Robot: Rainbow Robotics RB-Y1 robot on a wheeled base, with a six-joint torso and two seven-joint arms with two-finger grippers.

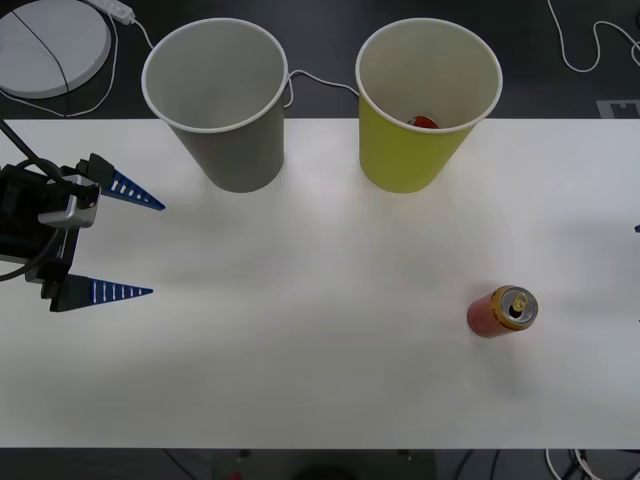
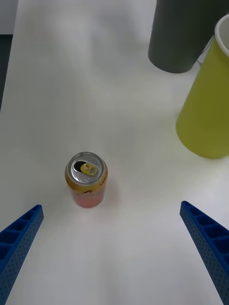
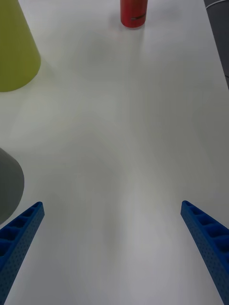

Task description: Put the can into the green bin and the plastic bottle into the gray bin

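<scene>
Right tool (image 2: pixel 114 248) wide, can (image 2: pixel 86 186) upright off-centre between fingers; uneven closure may tip it. Left tool (image 1: pixel 128 245) wide, idle.

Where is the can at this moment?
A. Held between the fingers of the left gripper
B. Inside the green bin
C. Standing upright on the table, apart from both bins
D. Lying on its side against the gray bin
C. The can stands upright on the white table, its gold top facing up, well apart from the green bin and the gray bin.
</scene>
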